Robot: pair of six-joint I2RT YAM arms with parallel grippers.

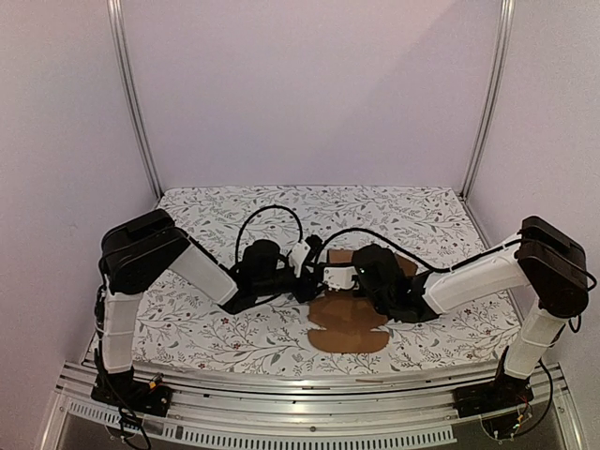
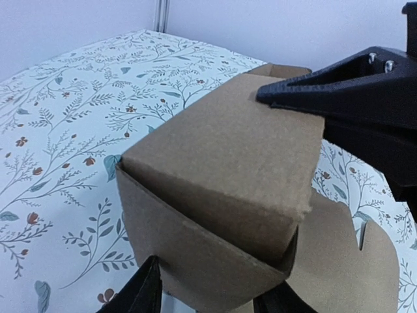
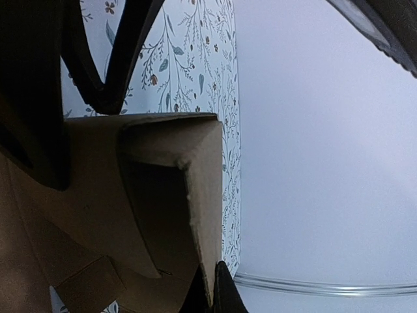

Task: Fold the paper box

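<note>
Broadly, the flowered surface [image 1: 216, 328] fills the lower half of the overhead view. The left arm [image 1: 187, 267] and the right arm [image 1: 469, 281] reach in from either side to meet at its middle. Beneath them, at lower centre of the frame, sits the box [image 1: 349, 323]. It is brown cardboard, partly folded: one flat panel lies toward the bottom edge while raised walls stand under the arms. The right jaws are pressed together on the edge of an upright wall, a thin pinch at the bottom of the right wrist view. The left jaws stand partway spread at the bottom of the left wrist view with a folded corner between them; whether they press it I cannot tell. The cardboard looks light and thin, stiff across each panel but ready to hinge at its creases and to crumple under a hard squeeze. It is best held, I judge, at a wall's free edge near a crease, not by the small rounded tabs [image 2: 374, 261].
</note>
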